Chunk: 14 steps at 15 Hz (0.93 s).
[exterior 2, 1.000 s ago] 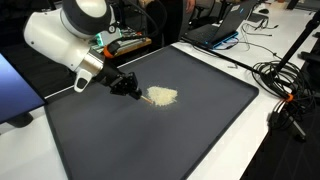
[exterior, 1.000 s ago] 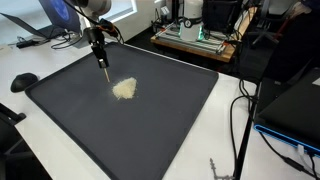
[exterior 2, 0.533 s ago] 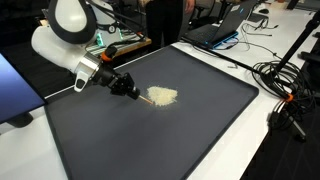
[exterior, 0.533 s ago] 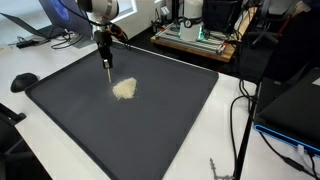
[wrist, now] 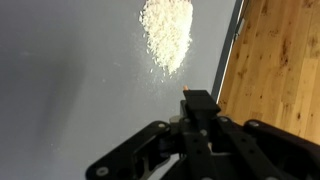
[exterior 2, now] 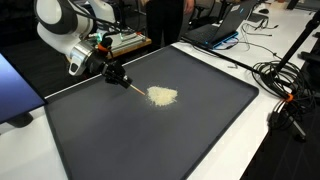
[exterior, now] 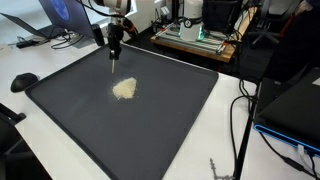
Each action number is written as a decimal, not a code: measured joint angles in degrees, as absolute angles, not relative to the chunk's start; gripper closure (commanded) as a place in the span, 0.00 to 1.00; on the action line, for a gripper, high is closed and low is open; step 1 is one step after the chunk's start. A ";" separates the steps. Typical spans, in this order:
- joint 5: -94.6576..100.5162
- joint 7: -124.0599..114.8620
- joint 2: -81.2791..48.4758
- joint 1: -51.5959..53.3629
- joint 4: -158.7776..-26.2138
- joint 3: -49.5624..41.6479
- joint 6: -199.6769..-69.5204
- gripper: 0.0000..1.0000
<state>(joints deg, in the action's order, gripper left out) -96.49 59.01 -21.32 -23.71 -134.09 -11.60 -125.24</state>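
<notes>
Here, in an exterior view, we saw the gripper hanging over the far edge of the dark mat, its fingers clamped on a thin stick that pointed down toward the mat; the pale pile of grains lay apart from the stick's tip, at about five o'clock from it. In an exterior view from another place, the gripper held the stick slanting toward four o'clock; the pile sat near its tip on the mat, and we could not tell whether they touched. In the wrist view, the gripper showed its fingers together around the stick's orange end; the pile lay at twelve o'clock on the mat; a wooden surface filled the three o'clock side.
</notes>
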 measured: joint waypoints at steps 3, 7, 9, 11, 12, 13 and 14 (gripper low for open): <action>-100.82 59.50 -16.89 -20.40 -139.01 -13.36 -127.98 0.97; -105.29 59.32 -11.14 -14.41 -142.67 -13.39 -136.75 0.97; -106.16 58.66 -8.35 -11.29 -143.36 -12.77 -142.68 0.97; -106.39 57.63 -5.70 -8.62 -143.67 -11.61 -149.16 0.97; -106.37 56.95 -4.51 -7.52 -143.70 -10.85 -152.31 0.97; -106.16 56.23 -3.43 -6.60 -143.70 -10.04 -155.31 0.97; -105.77 55.52 -2.44 -5.77 -143.70 -9.26 -158.08 0.97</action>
